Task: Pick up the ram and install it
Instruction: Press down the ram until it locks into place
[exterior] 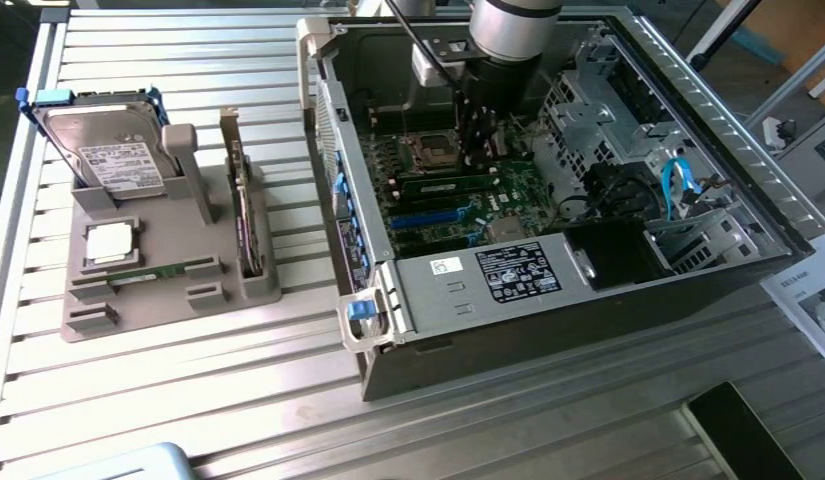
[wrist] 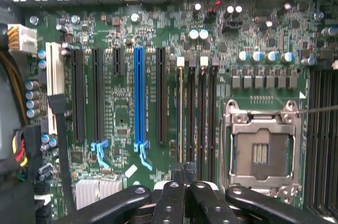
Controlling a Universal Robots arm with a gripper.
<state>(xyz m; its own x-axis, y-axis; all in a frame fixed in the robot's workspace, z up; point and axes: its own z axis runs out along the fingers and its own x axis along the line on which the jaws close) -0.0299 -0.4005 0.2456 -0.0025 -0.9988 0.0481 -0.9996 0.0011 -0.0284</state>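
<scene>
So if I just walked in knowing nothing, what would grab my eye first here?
Probably the open computer case, lying on its side on the slatted metal table with its green motherboard exposed, and the robot arm reaching straight down into it. From the wrist view, the shut gripper hangs over the memory slots beside the empty processor socket. On the exterior view's left, a grey holder props up a silver hard drive.

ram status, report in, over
Fingers shut, inside the case, low over the memory slots. Ram on edge in a slot just ahead of them; grip unclear. Nothing in the way.
</scene>
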